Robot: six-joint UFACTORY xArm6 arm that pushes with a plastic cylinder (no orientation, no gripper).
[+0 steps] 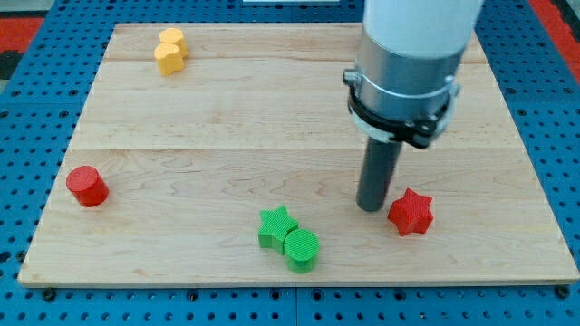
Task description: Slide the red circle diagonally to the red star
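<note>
The red circle (87,186) stands near the board's left edge, low in the view. The red star (410,212) lies at the lower right of the board. My tip (370,207) rests on the board just left of the red star, close to it, and far to the right of the red circle. The dark rod rises from the tip into the grey arm at the view's top right.
A green star (275,226) and a green circle (302,249) touch each other at the bottom middle. A yellow block (169,50) sits at the top left. The wooden board (227,118) lies on a blue pegboard surface.
</note>
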